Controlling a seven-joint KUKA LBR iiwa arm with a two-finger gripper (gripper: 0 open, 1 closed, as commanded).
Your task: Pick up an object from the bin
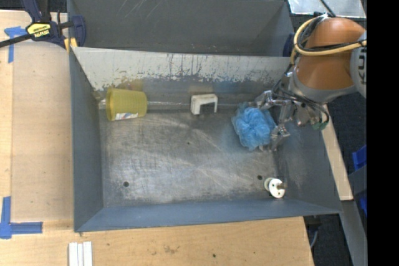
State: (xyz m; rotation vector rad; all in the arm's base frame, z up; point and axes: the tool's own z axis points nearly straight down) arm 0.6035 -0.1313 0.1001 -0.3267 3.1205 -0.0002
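A fluffy blue mesh sponge (252,126) lies at the right side of the bin floor, close to the right wall. My gripper (282,116) hangs low under the orange wrist cover, right up against the sponge's right edge; part of the sponge is hidden behind it. A small white round piece (274,187) rests in the front right corner, below the gripper.
A yellow plastic cup (126,104) lies on its side at the back left. A small white bracket-like piece (203,103) sits at the back wall's foot, near the middle. The arm comes in over the right rim.
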